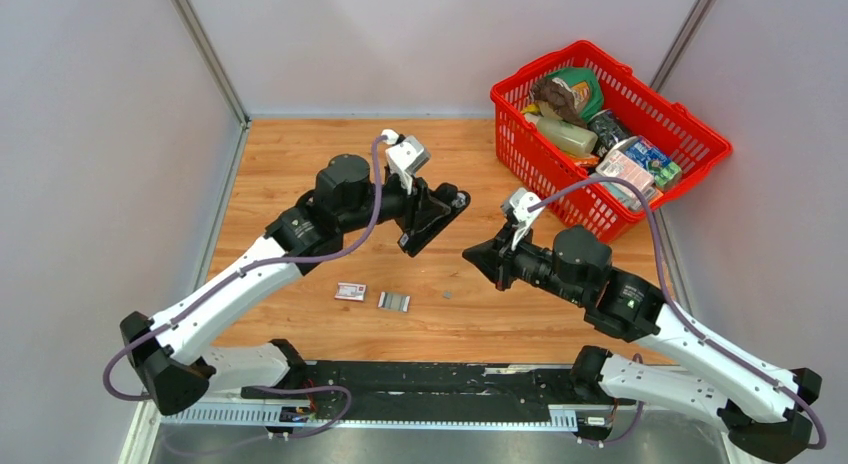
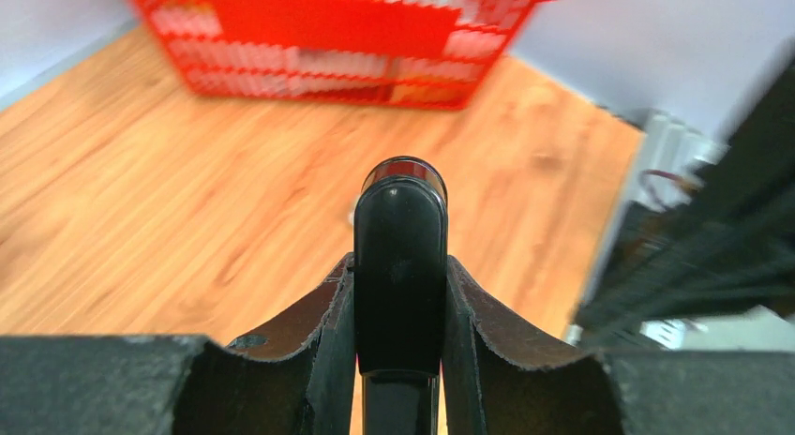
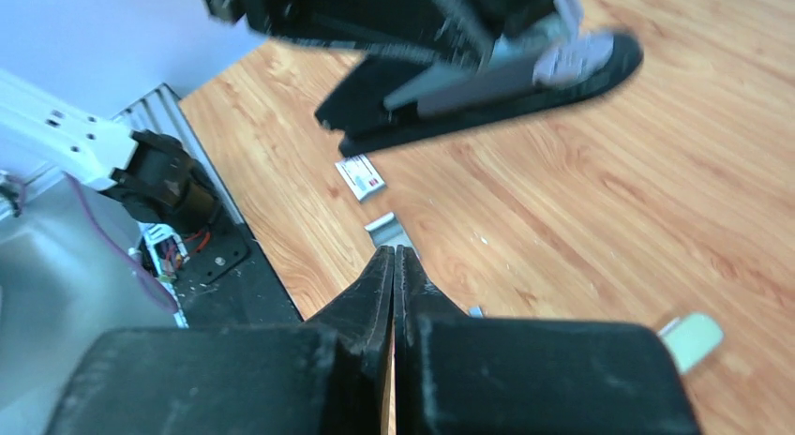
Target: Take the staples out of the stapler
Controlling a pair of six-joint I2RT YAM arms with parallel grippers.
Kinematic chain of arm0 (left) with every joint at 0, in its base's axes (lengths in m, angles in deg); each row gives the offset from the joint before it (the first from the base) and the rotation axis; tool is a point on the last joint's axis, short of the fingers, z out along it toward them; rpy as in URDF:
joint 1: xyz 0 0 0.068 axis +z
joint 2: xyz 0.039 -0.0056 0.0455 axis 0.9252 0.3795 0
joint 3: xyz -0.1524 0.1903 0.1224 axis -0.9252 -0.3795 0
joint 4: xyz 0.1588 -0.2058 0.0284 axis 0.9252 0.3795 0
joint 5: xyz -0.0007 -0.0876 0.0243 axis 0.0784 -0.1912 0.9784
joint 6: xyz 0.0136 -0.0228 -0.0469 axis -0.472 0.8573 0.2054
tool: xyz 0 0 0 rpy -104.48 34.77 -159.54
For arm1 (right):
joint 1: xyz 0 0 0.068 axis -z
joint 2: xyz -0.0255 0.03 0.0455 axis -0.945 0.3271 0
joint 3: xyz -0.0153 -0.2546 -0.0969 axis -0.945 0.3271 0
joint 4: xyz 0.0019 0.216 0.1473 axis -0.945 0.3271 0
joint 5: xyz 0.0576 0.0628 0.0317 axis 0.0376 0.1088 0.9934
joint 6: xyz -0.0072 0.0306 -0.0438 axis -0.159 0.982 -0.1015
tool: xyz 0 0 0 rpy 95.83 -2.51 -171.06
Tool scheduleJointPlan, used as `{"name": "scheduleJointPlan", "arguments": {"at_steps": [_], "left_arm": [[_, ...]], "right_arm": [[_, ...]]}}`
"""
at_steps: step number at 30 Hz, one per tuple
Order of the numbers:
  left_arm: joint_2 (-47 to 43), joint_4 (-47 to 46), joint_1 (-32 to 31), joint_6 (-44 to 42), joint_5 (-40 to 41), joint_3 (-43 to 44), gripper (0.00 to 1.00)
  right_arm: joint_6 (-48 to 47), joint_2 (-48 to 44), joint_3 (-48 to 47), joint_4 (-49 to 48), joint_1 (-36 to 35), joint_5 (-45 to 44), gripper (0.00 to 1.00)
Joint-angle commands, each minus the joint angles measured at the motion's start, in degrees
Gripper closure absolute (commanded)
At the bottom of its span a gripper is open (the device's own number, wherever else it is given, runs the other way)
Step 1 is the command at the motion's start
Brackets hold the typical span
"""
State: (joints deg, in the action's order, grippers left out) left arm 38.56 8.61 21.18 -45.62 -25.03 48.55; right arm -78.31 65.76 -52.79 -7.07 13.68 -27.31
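Observation:
The black stapler (image 1: 432,216) hangs in the air over the middle of the table, with my left gripper (image 1: 418,206) shut on it. In the left wrist view its rounded black end (image 2: 400,219) sticks out between the two fingers (image 2: 323,313). From the right wrist the stapler (image 3: 487,88) shows hinged open, a grey metal rail between arm and base. A short strip of staples (image 1: 394,301) lies on the wood, just beyond my right gripper (image 3: 394,252), which is shut and empty. My right gripper (image 1: 478,255) hovers to the right of and below the stapler.
A small red-and-white box (image 1: 350,291) lies left of the staples (image 3: 389,229). A tiny grey bit (image 1: 447,294) rests near them. A red basket (image 1: 520,149) full of items stands at the back right. Grey walls close in the table on three sides.

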Motion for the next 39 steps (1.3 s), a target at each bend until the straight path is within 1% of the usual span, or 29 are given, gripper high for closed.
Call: {"name": "scheduleJointPlan", "arguments": {"at_steps": [1,3,4,5,6,8,10,12,14,19,20,22,26,29,34,35,36,37,38,39], "left_arm": [[2.72,0.01,4.41,-2.18,12.64,4.5,1.0],[4.66,0.19,7.57,-1.3,15.02,5.12,1.0],[5.45,0.8,10.55,-0.34,15.64,5.64,1.0],[7.29,1.07,12.05,0.36,15.3,5.91,1.0],[8.17,0.9,15.38,1.68,14.25,6.26,1.0],[11.68,0.11,18.9,3.36,13.54,6.35,1.0],[14.67,0.1,21.11,3.54,13.97,7.4,1.0],[18.09,0.45,22.61,2.83,16.94,8.54,1.0],[21.52,-0.42,24.71,3.71,17.75,9.16,1.0],[30.06,-0.86,27.8,4.94,18.46,12.06,1.0],[32.42,-0.86,28.58,4.86,20.28,13.02,1.0],[35.59,-0.51,29.91,5.21,20.13,14.52,1.0],[41.3,-1.3,31.49,5.12,22.32,15.93,1.0],[44.56,-2.18,32.28,4.85,24.95,16.54,1.0],[47.56,-1.39,32.99,4.42,26.28,17.86,1.0],[48.25,-1.04,32.99,4.24,26.8,18.04,0.97],[48.61,-0.78,32.99,4.15,26.89,18.13,0.91],[49.14,-0.51,33.07,3.98,26.98,18.3,0.88],[49.49,-0.25,33.16,3.89,26.98,18.39,0.77],[49.93,0.27,33.08,3.63,27.16,18.57,0.73]], "right_arm": [[3.32,-1.25,2.6,1.25,-0.16,-5.92,1.0],[4.46,-0.81,3.74,0.72,-0.25,-5.92,1.0],[5.25,-0.64,4.36,0.46,-0.25,-6.18,1.0],[6.04,-0.29,4.97,-0.07,-0.25,-6.62,1.0],[7.44,0.07,5.68,-0.59,-0.16,-7.49,0.99],[9.47,0.42,7.96,-2.7,-0.16,-8.64,1.0],[11.31,1.03,9.98,-5.25,-0.25,-8.73,1.0],[12.72,2.26,11.22,-6.75,-0.34,-7.68,1.0],[14.39,3.84,11.66,-7.28,-0.25,-7.59,0.99],[16.41,5.87,13.06,-9.56,-0.42,-5.22,0.99],[16.5,5.96,13.33,-9.83,-0.25,-5.39,1.0],[16.51,5.96,13.77,-10.27,-0.25,-5.04,0.99],[16.51,5.87,14.21,-10.79,-0.34,-4.42,0.98],[16.07,6.13,14.47,-10.97,-0.25,-3.9,0.97],[16.07,6.57,15.26,-11.59,-0.34,-3.9,0.95],[16.07,6.75,15.18,-11.59,-0.25,-3.81,0.94],[16.07,6.84,15.09,-11.59,-0.34,-3.72,0.94],[16.07,7.01,15.0,-11.59,-0.25,-3.81,0.92],[16.07,7.1,14.91,-11.67,-0.25,-3.63,0.91],[16.15,7.19,14.83,-11.67,-0.25,-3.72,0.89]]}}
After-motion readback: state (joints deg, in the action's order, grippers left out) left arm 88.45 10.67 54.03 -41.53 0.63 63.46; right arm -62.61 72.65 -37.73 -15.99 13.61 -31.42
